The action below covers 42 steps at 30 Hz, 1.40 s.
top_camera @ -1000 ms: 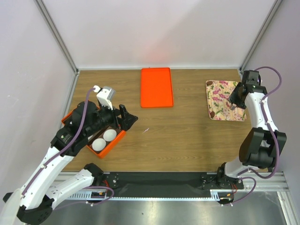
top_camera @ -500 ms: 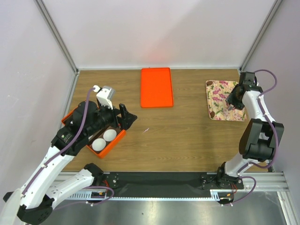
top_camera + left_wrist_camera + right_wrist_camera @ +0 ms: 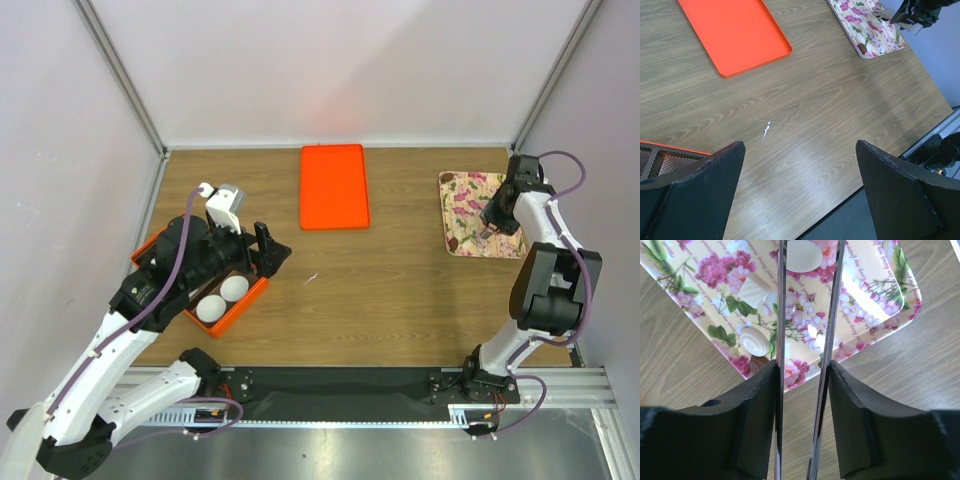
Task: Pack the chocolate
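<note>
The chocolate lies on the floral plate (image 3: 875, 295) at the far right: pale lumps (image 3: 802, 255) (image 3: 755, 342) and a dark brown one (image 3: 758, 365) show in the right wrist view. My right gripper (image 3: 802, 372) (image 3: 497, 215) hangs over the plate's right half, shut on a pair of thin metal tongs (image 3: 781, 315). The tong blades stand apart with nothing held between them, one pale lump showing in the gap. My left gripper (image 3: 270, 250) (image 3: 800, 150) is wide open above bare table, holding nothing.
An orange box (image 3: 253, 294) with two round white objects sits under the left arm. A flat orange tray (image 3: 334, 187) lies at the back centre. A small white scrap (image 3: 311, 277) rests on the wood. Walls and frame posts close the sides.
The right wrist has come down and slightly left over the plate, its arm folding more upright. The left arm has not moved.
</note>
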Motion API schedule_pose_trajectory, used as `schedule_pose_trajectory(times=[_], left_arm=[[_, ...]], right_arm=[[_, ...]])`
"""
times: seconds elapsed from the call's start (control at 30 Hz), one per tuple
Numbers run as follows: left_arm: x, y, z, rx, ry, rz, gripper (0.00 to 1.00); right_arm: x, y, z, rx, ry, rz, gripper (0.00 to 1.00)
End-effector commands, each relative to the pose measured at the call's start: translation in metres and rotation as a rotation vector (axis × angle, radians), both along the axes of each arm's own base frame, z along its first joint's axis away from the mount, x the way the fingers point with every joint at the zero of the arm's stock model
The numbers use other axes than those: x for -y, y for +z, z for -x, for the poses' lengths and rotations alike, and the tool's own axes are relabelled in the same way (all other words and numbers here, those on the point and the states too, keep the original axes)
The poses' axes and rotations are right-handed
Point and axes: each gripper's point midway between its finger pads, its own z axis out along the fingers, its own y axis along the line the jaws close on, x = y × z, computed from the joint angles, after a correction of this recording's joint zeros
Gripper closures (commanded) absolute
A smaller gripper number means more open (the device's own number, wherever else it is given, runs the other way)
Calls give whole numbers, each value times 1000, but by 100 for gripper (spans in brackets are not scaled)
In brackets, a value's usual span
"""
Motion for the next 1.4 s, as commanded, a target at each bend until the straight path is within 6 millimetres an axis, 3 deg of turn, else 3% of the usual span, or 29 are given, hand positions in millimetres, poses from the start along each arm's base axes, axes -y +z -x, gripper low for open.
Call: schedule_pose_trajectory(times=[0.0, 0.23, 0.47, 0.57, 0.7, 0.73, 0.8, 0.83, 0.9, 0.93, 1.1, 1.13, 1.17, 1.2, 1.27, 1.3, 1.37], left_arm=[[-5, 4, -4, 29, 18, -11, 0], [-6, 6, -4, 32, 23, -15, 0], [-9, 25, -8, 69, 38, -22, 0], [-18, 39, -12, 101, 82, -41, 0], [-31, 58, -15, 130, 144, -63, 0], [-35, 72, -15, 154, 163, -51, 0], [-40, 92, -10, 192, 173, -17, 1], [-41, 100, -8, 208, 174, 0, 1], [-45, 117, -1, 240, 177, 38, 0], [-48, 132, 4, 264, 180, 71, 0], [-62, 176, 22, 340, 209, 178, 0], [-64, 181, 24, 349, 217, 196, 0], [-67, 187, 25, 361, 227, 207, 0], [-70, 193, 27, 374, 237, 219, 0], [-74, 197, 26, 379, 257, 219, 0], [-75, 202, 27, 386, 259, 225, 0], [-75, 206, 26, 389, 264, 229, 0]], right_arm=[[9, 9, -14, 51, -31, 21, 53], [5, 17, -21, 66, 4, 25, 61], [-21, 67, -28, 138, 109, 82, 68], [-48, 89, -30, 171, 186, 97, 68], [-115, 118, -31, 273, 367, 49, 68], [-150, 129, -26, 316, 452, 26, 68], [-197, 142, -24, 397, 569, -31, 68], [-235, 148, -16, 432, 655, -65, 68], [-283, 163, -8, 534, 757, -146, 69], [-317, 167, 5, 562, 837, -189, 68], [-414, 159, 19, 626, 1012, -318, 69], [-428, 156, 22, 628, 1040, -335, 69], [-454, 139, 30, 595, 1100, -359, 69], [-469, 147, 28, 642, 1126, -373, 69], [-502, 141, 39, 647, 1200, -407, 69], [-518, 130, 35, 655, 1223, -414, 70], [-544, 132, 37, 685, 1281, -426, 70]])
